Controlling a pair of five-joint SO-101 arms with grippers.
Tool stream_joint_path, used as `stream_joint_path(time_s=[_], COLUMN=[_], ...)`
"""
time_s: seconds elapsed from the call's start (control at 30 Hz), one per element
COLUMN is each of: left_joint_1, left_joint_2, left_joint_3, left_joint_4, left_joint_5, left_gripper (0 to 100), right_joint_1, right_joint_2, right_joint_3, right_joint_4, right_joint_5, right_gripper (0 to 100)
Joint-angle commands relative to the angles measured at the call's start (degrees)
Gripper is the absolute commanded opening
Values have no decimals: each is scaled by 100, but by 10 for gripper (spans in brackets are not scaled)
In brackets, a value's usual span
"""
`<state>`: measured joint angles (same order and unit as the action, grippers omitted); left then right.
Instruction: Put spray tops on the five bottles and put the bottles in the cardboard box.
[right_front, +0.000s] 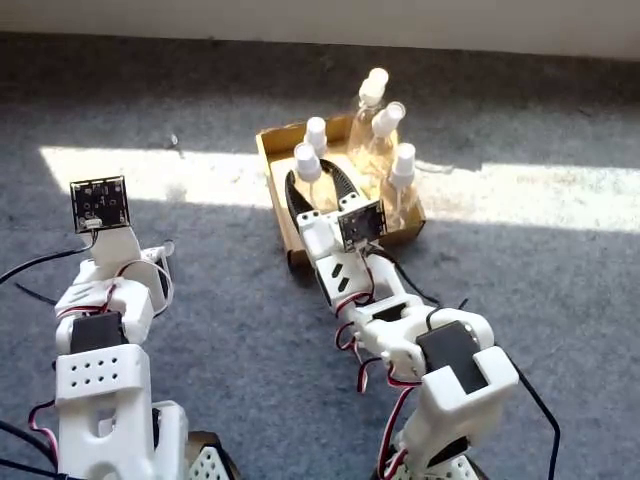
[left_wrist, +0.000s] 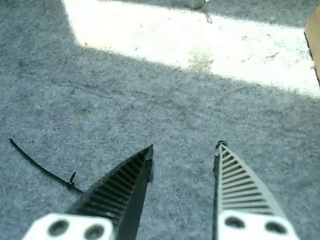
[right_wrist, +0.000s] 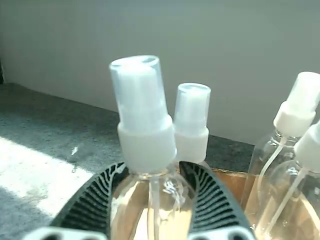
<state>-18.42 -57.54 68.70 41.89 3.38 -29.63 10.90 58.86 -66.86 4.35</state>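
Reads as the boxing step, close to done: all five spray tops seated, no bare neck anywhere. Gripped bottle (right_wrist: 150, 210) upright in the right gripper (right_wrist: 150, 172), dark fingers (right_wrist: 95, 200) pressed close on both shoulders just under the spray top (right_wrist: 142, 115). Seems a real hold rather than a loose bracket, though hard to swear to contact on both sides. From above, standing in the near-left part of the cardboard box (right_front: 272, 150), inside the walls; whether down on the box floor or a touch above it, not visible. Around it, capped and upright: back-left bottle (right_front: 316, 135) just behind, right bottle (right_front: 403, 170) near the right wall, middle bottle (right_front: 386, 125) behind that, far bottle (right_front: 374, 88) at the back wall, inside or just beyond it, cannot tell. Left gripper (left_wrist: 184, 150) well apart from the box, over grey carpet (left_wrist: 200, 115), fingers partly open and holding nothing, with a black cable tie (left_wrist: 40, 167) lying nearby. Next, probably: ease the bottle down until settled, spread the right fingers only a little to spare the close neighbours, then lift straight up and draw back. Worth checking the far bottle before calling the task finished.
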Motion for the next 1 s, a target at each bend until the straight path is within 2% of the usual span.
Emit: stream_joint_path(time_s=[0.0,0.73,0.87,0.97], left_joint_1=[101,101,101,101], left_joint_2=[-84,-84,-84,-84], left_joint_3=[-22,-22,-22,-22], left_joint_4=[-88,-79,-79,-70], left_joint_5=[35,35,35,35], left_gripper=[189,189,189,189], right_joint_1=[-75,-57,-57,-57], right_joint_2=[-22,-31,-40,-40], right_joint_3=[-40,13,13,13], right_joint_4=[-75,-66,-66,-66], right_joint_5=[0,26,26,26], right_gripper=[5,14,92,105])
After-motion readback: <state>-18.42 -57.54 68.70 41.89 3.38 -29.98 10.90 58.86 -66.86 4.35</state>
